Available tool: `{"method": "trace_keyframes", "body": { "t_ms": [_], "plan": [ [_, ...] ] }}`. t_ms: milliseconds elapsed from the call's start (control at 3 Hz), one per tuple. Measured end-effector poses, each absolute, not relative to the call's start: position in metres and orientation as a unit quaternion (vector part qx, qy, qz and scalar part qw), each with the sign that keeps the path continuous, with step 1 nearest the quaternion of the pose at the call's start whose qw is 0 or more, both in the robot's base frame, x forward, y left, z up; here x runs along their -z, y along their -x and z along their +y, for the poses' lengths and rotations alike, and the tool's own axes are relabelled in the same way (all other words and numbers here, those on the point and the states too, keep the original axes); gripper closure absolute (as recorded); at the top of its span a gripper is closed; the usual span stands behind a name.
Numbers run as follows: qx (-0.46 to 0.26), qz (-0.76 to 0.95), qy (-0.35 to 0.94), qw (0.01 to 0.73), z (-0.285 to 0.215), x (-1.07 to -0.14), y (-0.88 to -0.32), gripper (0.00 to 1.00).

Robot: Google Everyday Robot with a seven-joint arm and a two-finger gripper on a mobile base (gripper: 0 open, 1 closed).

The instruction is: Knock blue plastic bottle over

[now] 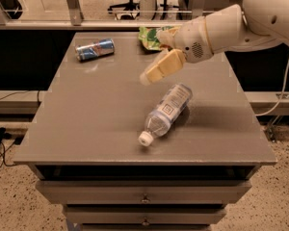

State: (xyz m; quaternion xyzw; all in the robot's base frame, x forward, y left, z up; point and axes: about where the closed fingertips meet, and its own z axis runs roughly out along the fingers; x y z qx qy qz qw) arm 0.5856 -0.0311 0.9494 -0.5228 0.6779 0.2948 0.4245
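Now blue plastic bottle lies toppled below gripper

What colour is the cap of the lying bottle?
The cap is white, camera view; the gripper hovers near the bottle.

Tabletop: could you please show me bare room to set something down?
Bare: the table between the can and the front-left corner. Crowded: the middle, where the gripper hovers near the lying blue plastic bottle, and the back by the green bag.
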Motion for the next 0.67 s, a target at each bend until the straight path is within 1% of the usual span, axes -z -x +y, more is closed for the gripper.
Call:
{"method": "trace_keyframes", "body": {
  "t_ms": [667],
  "plan": [
    [-0.254, 0.678, 0.548, 0.419, -0.160, -0.945, -0.610, 0.00]
  ]
}}
